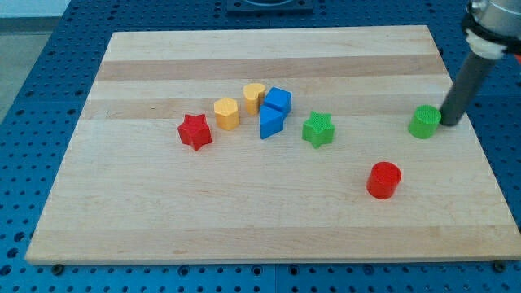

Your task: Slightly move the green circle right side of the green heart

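Note:
The green circle (423, 122) is a round green block near the board's right edge. My tip (447, 124) stands just to its right, touching or nearly touching its side. The other green block (318, 129) is star-shaped and lies well to the left of the circle, near the board's middle. No heart-shaped green block can be made out.
A red cylinder (383, 180) lies below and left of the green circle. A blue cube (278, 101), a blue wedge (271, 123), two yellow blocks (254, 97) (226, 113) and a red star (194, 132) cluster left of centre. The wooden board (244, 220) ends close to my tip on the right.

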